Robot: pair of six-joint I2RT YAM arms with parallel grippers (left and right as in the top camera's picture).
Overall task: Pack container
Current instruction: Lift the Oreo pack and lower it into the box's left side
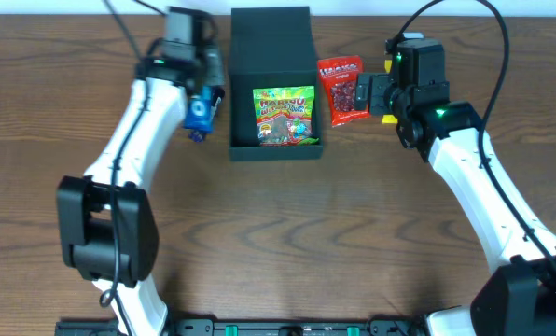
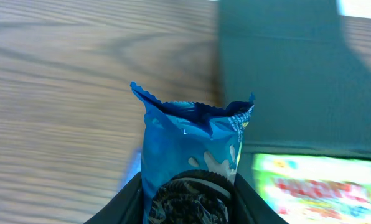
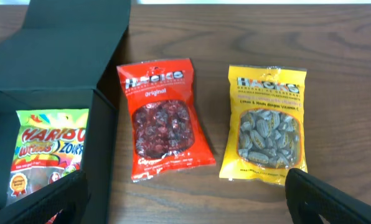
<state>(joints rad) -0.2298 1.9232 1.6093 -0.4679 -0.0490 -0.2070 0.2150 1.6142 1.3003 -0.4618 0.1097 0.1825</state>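
Container (image 1: 271, 47) sat lid-up at far-center of surface (image 1: 287, 243).
Overhead: my L end effector (image 1: 203, 98) was clamped on blue cookie pkt (image 1: 198, 117) just left of it; gummy bag (image 1: 284, 117) lay inside. L wrist: pkt stood upright. R wrist: my R end effector (image 3: 185, 202) was apart, near red pkt (image 3: 164, 118) & yellow pkt (image 3: 267, 124).

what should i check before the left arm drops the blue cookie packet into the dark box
1. Left gripper shut on the blue foil cookie packet: ok.
2. Dark matte rectangular container lid open: ok.
3. Packet above the container opening: not ok, it is left of the wall.
4. Room beside the colourful gummy bag inside: cannot tell.
5. Right gripper open, clear of the red sweet packet and yellow sweet packet: ok.
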